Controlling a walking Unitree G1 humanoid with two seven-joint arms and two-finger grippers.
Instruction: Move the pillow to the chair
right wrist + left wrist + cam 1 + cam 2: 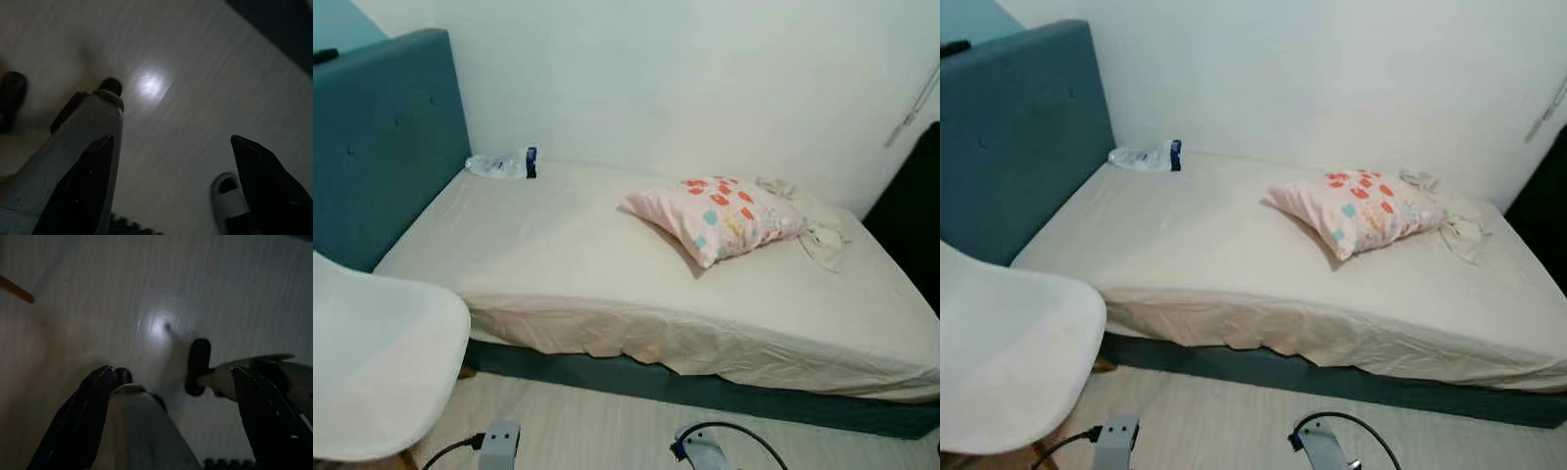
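Observation:
A pink pillow (720, 217) with red and blue spots lies on the bed (558, 255), right of its middle. The white chair (377, 357) stands at the lower left, its seat facing the bed's near corner. Both arms hang low in front of me. My left gripper (171, 416) is open over the pale floor, with nothing between its black fingers (78, 416). My right gripper (176, 186) is also open above the floor and holds nothing. Both are far from the pillow.
A teal headboard (382, 137) rises at the left end of the bed. A clear plastic bottle (499, 165) lies at the bed's far corner by the wall. A crumpled pale cloth (818, 230) sits behind the pillow. A dark object (911, 211) stands at the right edge.

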